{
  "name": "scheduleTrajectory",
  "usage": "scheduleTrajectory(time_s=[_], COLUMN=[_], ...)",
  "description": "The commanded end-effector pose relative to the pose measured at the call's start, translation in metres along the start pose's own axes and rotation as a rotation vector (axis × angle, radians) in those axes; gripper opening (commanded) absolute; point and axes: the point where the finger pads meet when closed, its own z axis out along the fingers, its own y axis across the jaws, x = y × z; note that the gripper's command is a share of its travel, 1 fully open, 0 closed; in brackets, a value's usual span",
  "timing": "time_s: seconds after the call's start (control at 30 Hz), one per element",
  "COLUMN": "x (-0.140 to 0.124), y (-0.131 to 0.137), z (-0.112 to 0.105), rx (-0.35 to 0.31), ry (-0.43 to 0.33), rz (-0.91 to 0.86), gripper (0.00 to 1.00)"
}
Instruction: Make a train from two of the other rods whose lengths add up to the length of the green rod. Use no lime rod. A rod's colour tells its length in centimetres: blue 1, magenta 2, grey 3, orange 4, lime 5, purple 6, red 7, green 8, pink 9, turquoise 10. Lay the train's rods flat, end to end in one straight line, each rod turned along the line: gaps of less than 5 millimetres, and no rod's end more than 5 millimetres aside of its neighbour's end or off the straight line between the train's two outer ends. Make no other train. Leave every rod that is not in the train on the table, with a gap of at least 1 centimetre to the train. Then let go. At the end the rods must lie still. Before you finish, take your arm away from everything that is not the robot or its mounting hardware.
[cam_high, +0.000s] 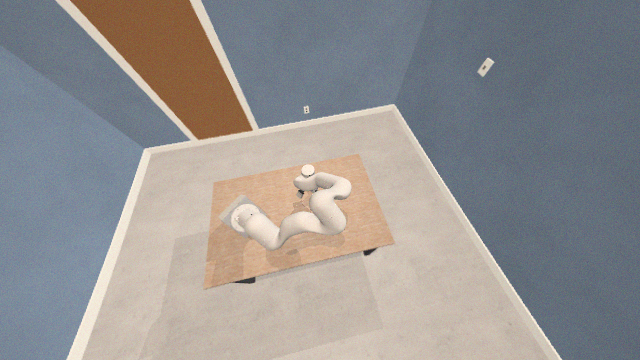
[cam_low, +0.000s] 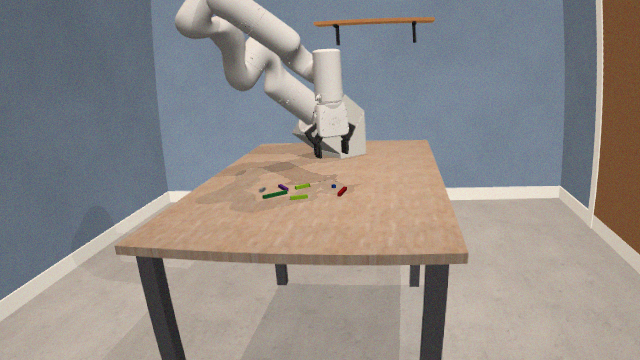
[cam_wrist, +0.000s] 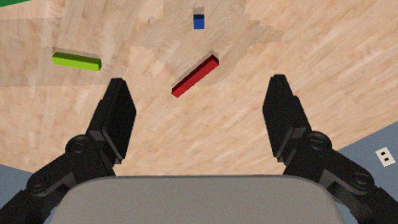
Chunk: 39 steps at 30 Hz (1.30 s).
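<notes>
Matte blue walls (cam_low: 500, 100) enclose a pale grey concrete floor (cam_low: 525, 300) edged with white skirting (cam_low: 500, 192). A light wooden table (cam_low: 400, 235) stands on dark metal legs (cam_low: 160, 310). A brown door (cam_low: 620, 125) and a thin wooden wall shelf (cam_low: 375, 22) hang behind.

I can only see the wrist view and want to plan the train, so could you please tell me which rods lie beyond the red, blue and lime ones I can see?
Observer: In the exterior view a second lime rod lies farther back than the lime rod nearer the camera.
Operator: Thank you; where is the green rod?
Observer: The green rod lies flat, left of both lime rods.
Operator: Is anything else near it?
Observer: A purple rod lies just behind it, and a small grey rod sits to its left.
Operator: And how high is the pincer?
Observer: The pincer hangs open, well above the table, holding nothing.
</notes>
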Motion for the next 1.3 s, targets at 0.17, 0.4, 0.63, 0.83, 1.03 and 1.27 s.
scheduleTrajectory(time_s=[0.17,0.4,0.63,0.83,1.03,1.27], x=[-0.003,-0.010,-0.016,-0.021,-0.027,-0.032], y=[0.000,-0.001,-0.001,-0.002,-0.002,-0.003], z=[0.001,0.003,0.005,0.006,0.008,0.010], rx=[0.000,0.000,0.000,0.000,0.000,0.000], ry=[-0.001,-0.001,-0.001,-0.001,-0.001,-0.001], rz=[-0.101,-0.337,-0.538,-0.718,-0.903,-1.099], gripper=[1.00,1.00,1.00,1.00,1.00,1.00])
